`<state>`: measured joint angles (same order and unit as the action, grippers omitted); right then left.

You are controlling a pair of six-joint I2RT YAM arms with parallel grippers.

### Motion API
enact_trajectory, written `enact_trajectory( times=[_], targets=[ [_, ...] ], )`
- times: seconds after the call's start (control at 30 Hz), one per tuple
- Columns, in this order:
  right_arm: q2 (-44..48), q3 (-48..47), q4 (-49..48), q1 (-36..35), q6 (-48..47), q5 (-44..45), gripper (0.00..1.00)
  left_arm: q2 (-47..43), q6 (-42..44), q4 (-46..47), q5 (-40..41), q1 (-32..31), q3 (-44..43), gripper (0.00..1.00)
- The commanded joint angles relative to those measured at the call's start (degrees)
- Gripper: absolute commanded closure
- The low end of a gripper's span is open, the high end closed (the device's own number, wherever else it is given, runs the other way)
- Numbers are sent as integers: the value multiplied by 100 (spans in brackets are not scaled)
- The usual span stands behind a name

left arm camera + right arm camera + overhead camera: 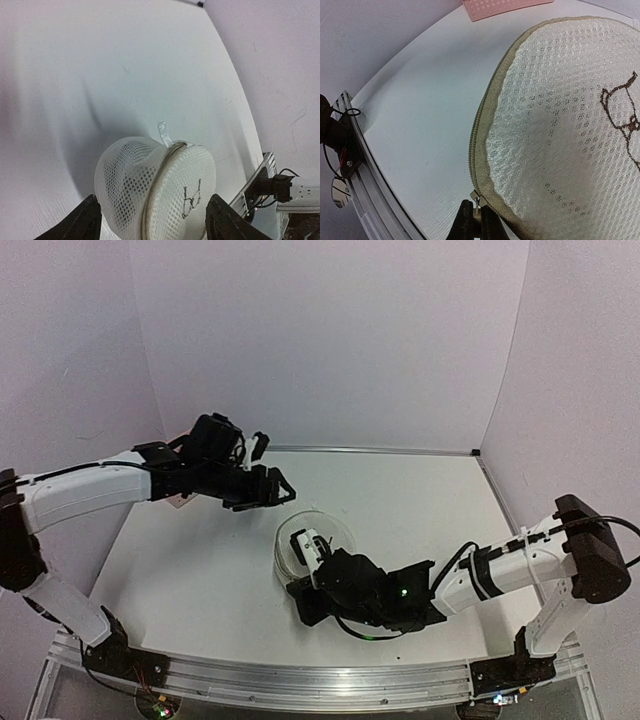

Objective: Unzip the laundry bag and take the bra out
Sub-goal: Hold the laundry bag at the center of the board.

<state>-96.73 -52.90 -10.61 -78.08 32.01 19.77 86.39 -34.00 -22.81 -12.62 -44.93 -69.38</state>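
Arms are reaching over the white worktop (200, 570) from both sides. The laundry bag (318, 537) is lying near the middle of the overhead view, its mesh dome and black logo (192, 197) showing to the left wrist camera. The left gripper (283, 492) is hanging to the upper left of the bag, not touching it, with its fingers (82, 222) standing wide apart. The right gripper (473, 220) is reaching in low from the lower right, pinching together on the zip pull (476, 199) at the bag's lower-left rim. The zip (482, 115) is looking closed along the stretch that shows. A pink basket (505, 6) is sitting at the top edge of the right wrist view, well apart from the bag.
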Motion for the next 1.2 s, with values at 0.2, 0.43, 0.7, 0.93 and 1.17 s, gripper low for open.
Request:
enact_trajectory(
  times=[0.2, 0.43, 0.7, 0.93, 1.17],
  targets=[
    [-136, -400, -178, 118, 72, -394, 100, -1628, -468, -266, 385, 15, 784, 23],
    [-129, -352, -191, 118, 64, -541, 100, -1824, -959, 553, -789, 11, 1676, 23],
    [-94, -283, -204, 118, 108, -601, 100, -1549, -1291, 1361, -1461, 6, 2091, 23],
    [-7, -209, -212, 118, 119, -567, 100, -1080, -1372, 1524, -1656, -64, 2130, 25],
    [22, -170, -234, 118, 97, -554, 100, -858, -1461, 1542, -1579, -227, 2184, 26]
  ],
)
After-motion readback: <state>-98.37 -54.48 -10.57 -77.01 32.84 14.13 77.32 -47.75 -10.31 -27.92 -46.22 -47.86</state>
